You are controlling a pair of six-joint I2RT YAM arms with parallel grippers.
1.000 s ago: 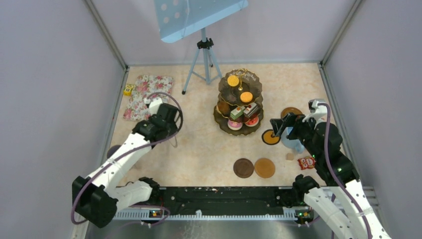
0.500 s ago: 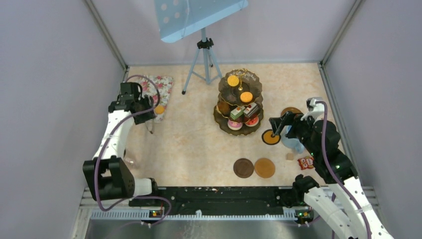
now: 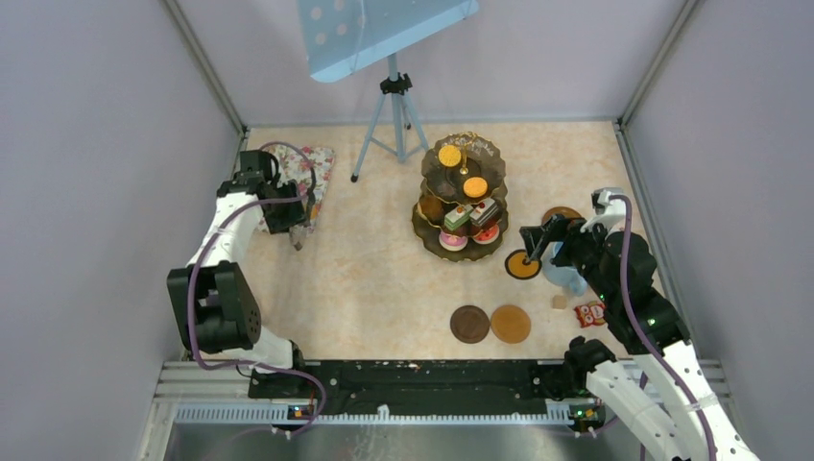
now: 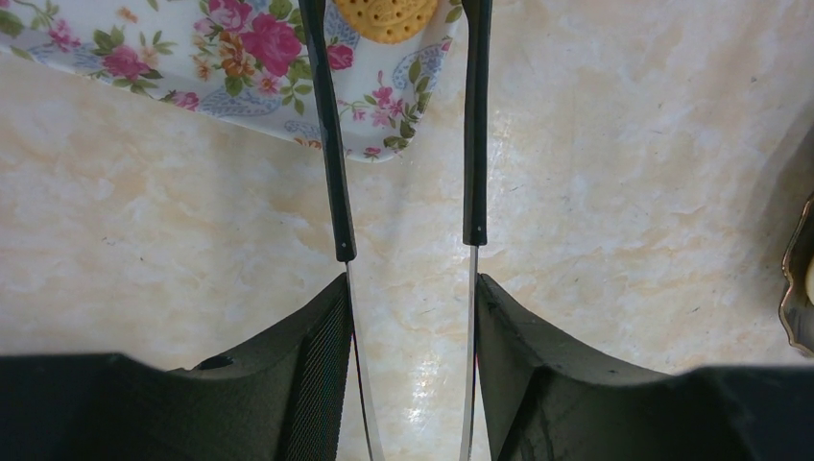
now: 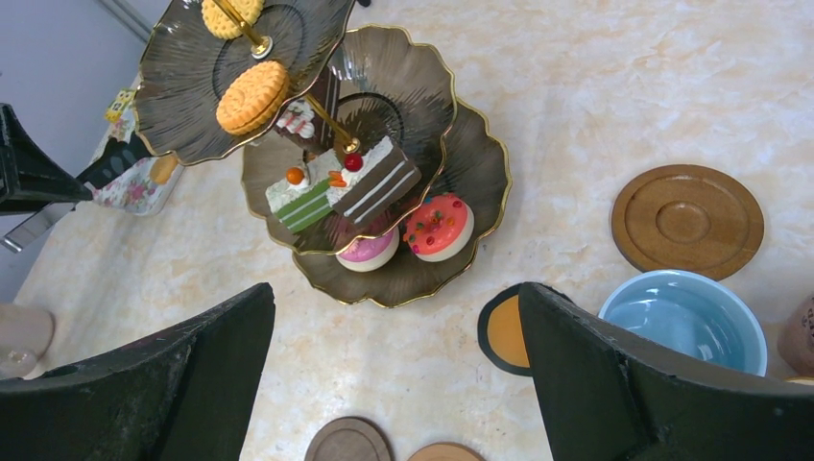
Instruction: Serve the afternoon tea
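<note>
The dark three-tier stand [image 3: 461, 197] carries orange tarts [image 5: 251, 96] on top and small cakes [image 5: 437, 226] lower down. At the far left my left gripper [image 3: 286, 219] is part open around the black tongs [image 4: 331, 144]. Their tips reach the corner of the floral mat [image 4: 240, 58], either side of an orange tart [image 4: 389, 17] lying there. My right gripper [image 5: 395, 298] hangs open and empty over bare table, between the stand [image 5: 413, 86] and the light blue mug [image 5: 686, 322]. A small dark-rimmed orange coaster lies by its right finger.
Two round brown coasters [image 3: 469, 324] [image 3: 511, 324] lie near the front. Another coaster [image 5: 686, 221] lies behind the blue mug. A tripod [image 3: 394, 106] stands at the back. A red packet [image 3: 590, 312] and a small cube [image 3: 559, 302] lie at the right, and grey walls close in three sides.
The left arm has moved a little further back and left, bringing the tongs to the mat's corner around the tart. The right arm has barely moved.
</note>
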